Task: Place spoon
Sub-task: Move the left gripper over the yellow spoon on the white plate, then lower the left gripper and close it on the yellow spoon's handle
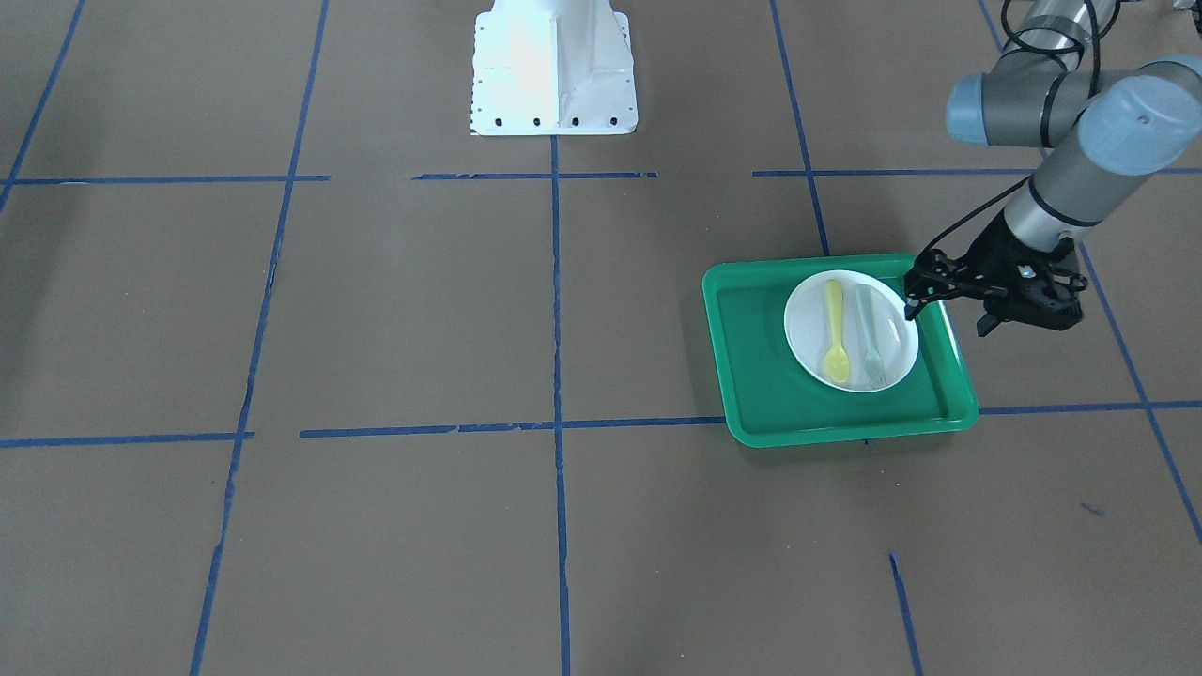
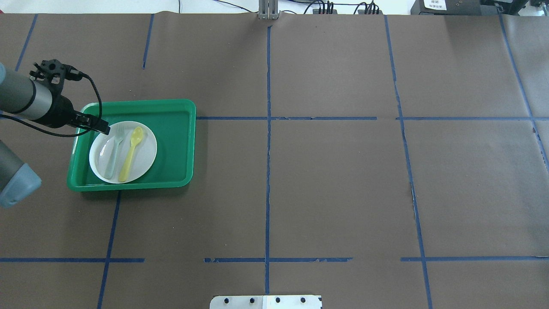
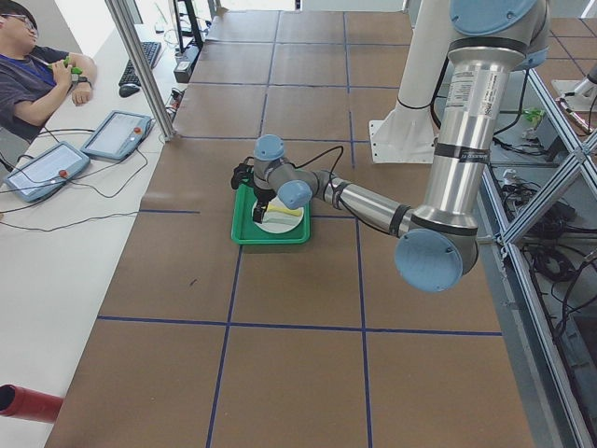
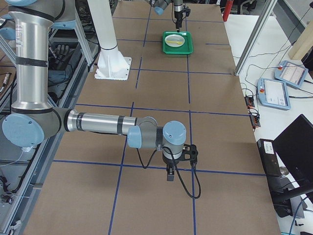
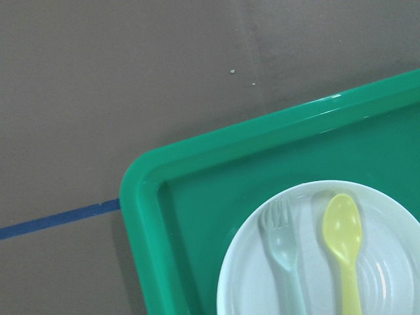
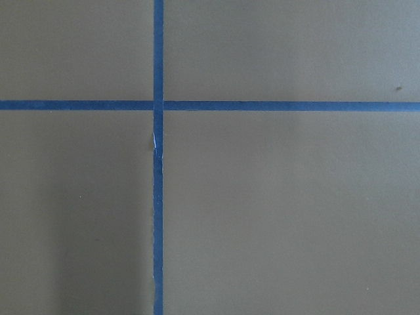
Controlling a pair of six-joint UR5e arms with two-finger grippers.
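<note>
A brown paper-covered table (image 2: 334, 184) marked with a grid of blue tape fills the scene. The left arm (image 1: 1080, 188) reaches out to a green tray (image 2: 141, 102) on the robot's left side of the table. The right arm (image 4: 98, 122) stretches low over bare paper well apart from the tray. A white plate (image 2: 143, 159) sits inside the tray, in the half nearer the left arm. The left gripper (image 1: 947, 319) hangs over the tray's edge on that side. Its two fingers stand spread apart with nothing between them, and one fingertip (image 2: 104, 127) is over the plate's rim. The right gripper (image 4: 171, 174) points down at a crossing of tape lines, and how far it is parted cannot be told from here. A grey-green fork (image 2: 113, 150) lies on the plate, tines pointing away from the robot. The pale yellow spoon (image 2: 131, 154) lies on the plate just beside the fork, roughly parallel to it. It is on the side farther from the left gripper, bowl away from the robot and held by nothing.
</note>
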